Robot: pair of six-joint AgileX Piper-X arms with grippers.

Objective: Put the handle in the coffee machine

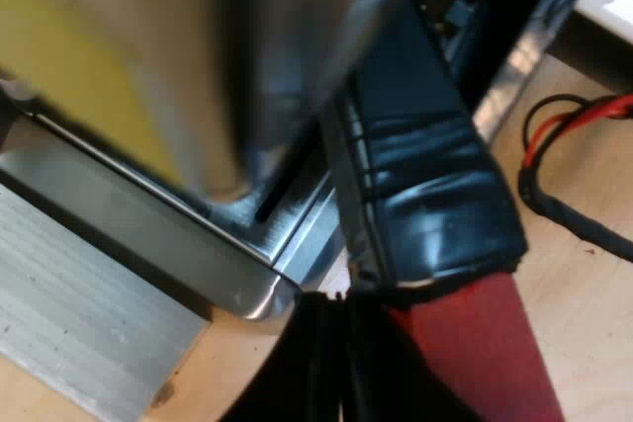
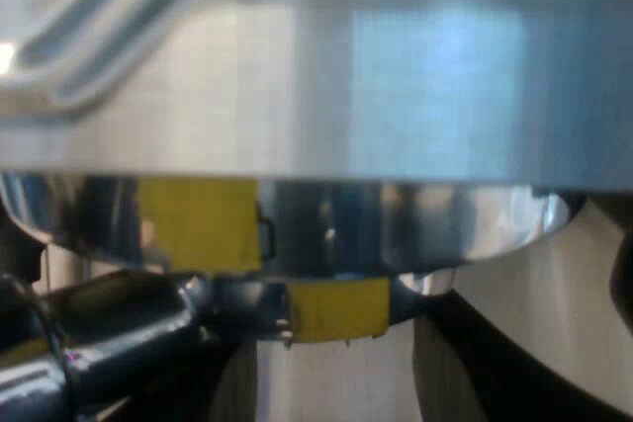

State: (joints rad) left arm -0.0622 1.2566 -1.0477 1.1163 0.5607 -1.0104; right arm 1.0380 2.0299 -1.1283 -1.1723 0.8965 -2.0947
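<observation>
While metal holder sits under espresso machine brew head, dark handle projects, red end above tabletop. Judged heavy, rigid, slick; grip handle mid-length. Left end effector, right end effector: closure cannot be told.

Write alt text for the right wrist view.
The holder, marked with yellow tape, sits just under the machine's round metal head, whose own yellow patch is offset from the tape. The holder's dark handle sticks out sideways.
</observation>
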